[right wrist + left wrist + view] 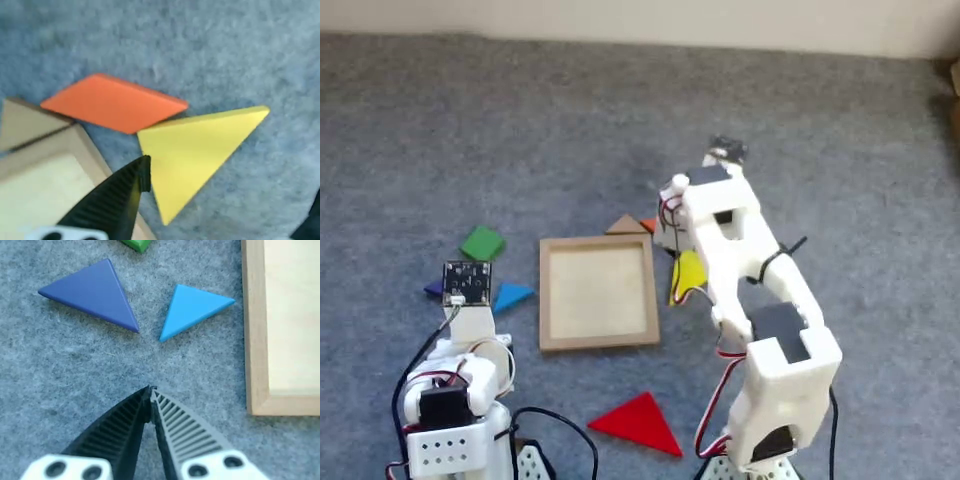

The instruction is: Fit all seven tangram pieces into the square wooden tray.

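The square wooden tray [598,292] lies empty on the grey carpet. My left gripper [151,390] is shut and hangs over bare carpet, a little short of a dark blue triangle [92,292] and a light blue triangle [190,307]. A green piece [136,244] lies beyond them, and the tray's side [255,340] runs alongside. My right gripper [227,195] is open over the yellow triangle [195,150]. One black fingertip [142,172] sits at that triangle's edge by the tray corner. The orange parallelogram [112,102] touches the yellow triangle, and a brown triangle [25,122] lies beside it.
A red triangle [638,422] lies on the carpet in front of the tray, between the two arm bases. The right arm [750,270] stretches along the tray's right side. Cables trail from both bases. A pale wall edge runs along the far side.
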